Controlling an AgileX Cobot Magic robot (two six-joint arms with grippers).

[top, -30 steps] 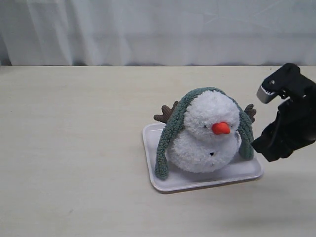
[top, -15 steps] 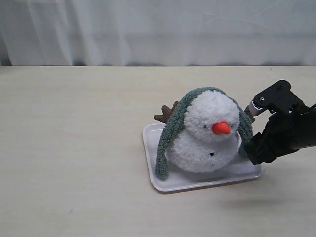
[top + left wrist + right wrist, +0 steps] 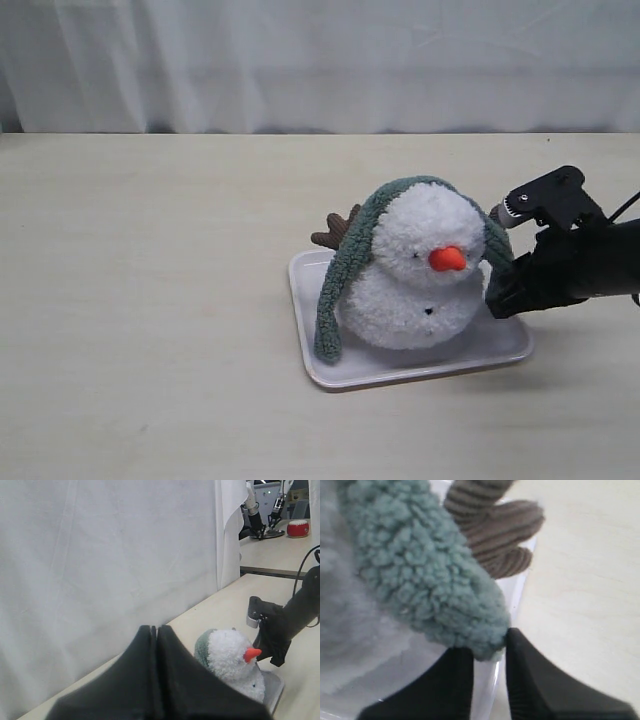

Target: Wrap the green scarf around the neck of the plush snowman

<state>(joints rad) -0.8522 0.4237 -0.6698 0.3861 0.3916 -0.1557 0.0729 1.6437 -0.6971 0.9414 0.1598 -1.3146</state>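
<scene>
A pale counter (image 3: 150,300) carries a white tray (image 3: 312,372), which lies under the right hand (image 3: 497,300). The plush snowman (image 3: 415,290) sits on the tray just beside that hand, at its fingertips. The green scarf (image 3: 340,290) is draped over the top of the snowman's head, not at the neck. One end hangs on the side far from the right hand, and the other drops between that hand's fingers.

The right hand is narrowed onto only the very tip of this near end, so the grip looks shallow. A pull could let the fuzzy fabric slip free, topple the light snowman or shift the tray. A brown twig arm (image 3: 495,535) sits just beyond the fingertips and could snag.

The left hand (image 3: 156,630) is fully closed, empty, and well apart from the snowman.

The neck is lost in white fluff. In the exterior view the right hand covers the near scarf end.
</scene>
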